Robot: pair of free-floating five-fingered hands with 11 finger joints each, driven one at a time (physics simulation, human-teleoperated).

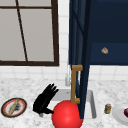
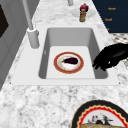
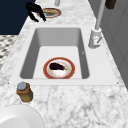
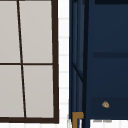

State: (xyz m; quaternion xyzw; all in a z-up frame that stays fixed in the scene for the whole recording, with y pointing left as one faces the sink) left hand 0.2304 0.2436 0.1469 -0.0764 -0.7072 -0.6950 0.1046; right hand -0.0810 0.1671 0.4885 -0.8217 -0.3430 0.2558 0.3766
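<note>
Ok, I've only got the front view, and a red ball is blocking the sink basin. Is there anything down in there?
Observer: Yes. A red-rimmed plate lies flat on the floor of the sink, with a dark eggplant on it.
Operator: Is the left hand touching that plate?
Observer: No. The left hand hangs above the basin's front edge with its fingers relaxed. It is apart from the plate and holds nothing.
</note>
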